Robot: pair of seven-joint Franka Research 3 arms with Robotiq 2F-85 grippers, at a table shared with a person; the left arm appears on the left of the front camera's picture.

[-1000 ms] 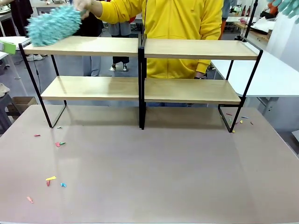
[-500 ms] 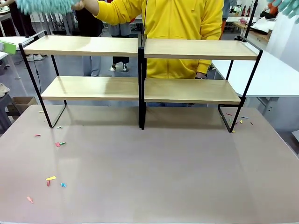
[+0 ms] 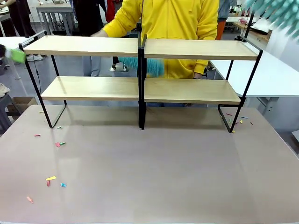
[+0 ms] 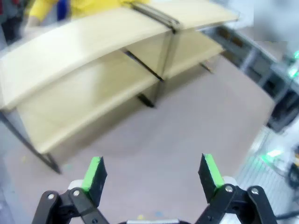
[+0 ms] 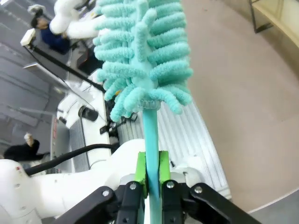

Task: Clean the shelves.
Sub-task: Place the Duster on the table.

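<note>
The shelves (image 3: pixel 140 46), light wooden boards on a black frame with a central post, stand at the far side of the table. In the left wrist view the shelves (image 4: pixel 88 60) lie ahead, with my left gripper (image 4: pixel 152 171) open and empty above the table. A blurred green pad (image 3: pixel 17 55) shows at the far left edge of the front view. My right gripper (image 5: pixel 152 171) is shut on the handle of a teal fluffy duster (image 5: pixel 140 51); that duster (image 3: pixel 275 11) blurs at the top right. A person in yellow holds another teal duster (image 3: pixel 152 66) behind the central post.
Small coloured scraps (image 3: pixel 51 178) lie on the brown tabletop at the front left, and more scraps (image 3: pixel 240 122) lie by the shelves' right foot. A white table (image 3: pixel 266 77) stands to the right. A corner of the shelves (image 5: pixel 280 14) shows in the right wrist view.
The person's duster left the upper left board, rose, then dropped behind the shelves near the central post. My right duster has swung and blurs at the top right.
</note>
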